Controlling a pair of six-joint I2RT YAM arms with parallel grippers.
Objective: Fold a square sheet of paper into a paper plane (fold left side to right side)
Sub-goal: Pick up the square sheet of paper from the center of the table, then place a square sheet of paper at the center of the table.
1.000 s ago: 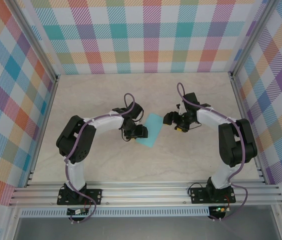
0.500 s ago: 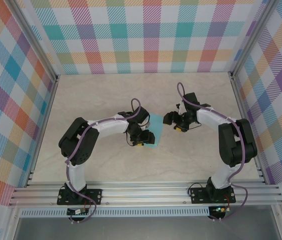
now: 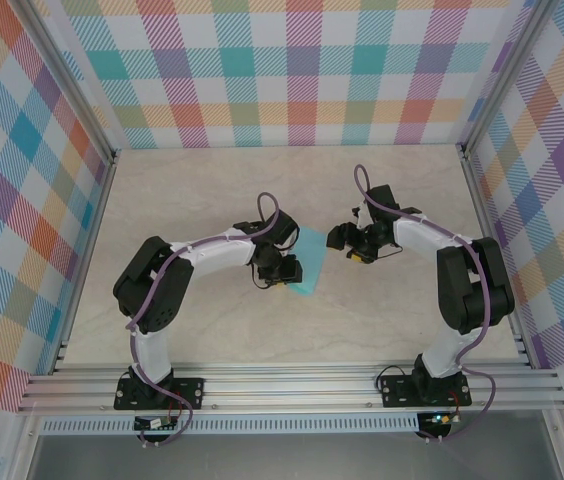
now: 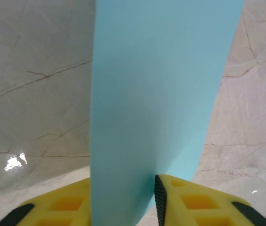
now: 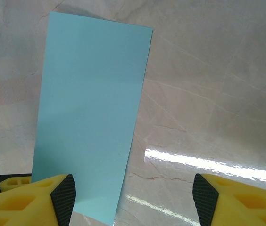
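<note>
1. The step in hand looks like taking the left side of the paper (image 3: pixel 309 262) to swing it over to the right. To do it well, nip only the edge, lift it low, carry it across in a flat arc, and match edge to edge and corner to corner before pressing any crease.
2. The free claw would best pin the right side, so the sheet does not slide on the smooth surface (image 3: pixel 212 190).
3. Left claw (image 3: pixel 284 270): in its wrist view the paper (image 4: pixel 156 84) runs up between the yellow fingers (image 4: pixel 189 202) and fills the gap. Its broad face is towards the camera, so I cannot tell whether the claw (image 4: pixel 123 181) pinches it or merely straddles it.
4. Right claw (image 3: pixel 347 243): spread wide and holding nothing. In its wrist view (image 5: pixel 133 181) the paper (image 5: pixel 93 108) lies flat below it as a plain rectangle, nearer one finger than the other.
5. The paper lies near the middle of the surface, well away from every edge. The left claw is over its left side and the right claw is just beside its far right corner.
</note>
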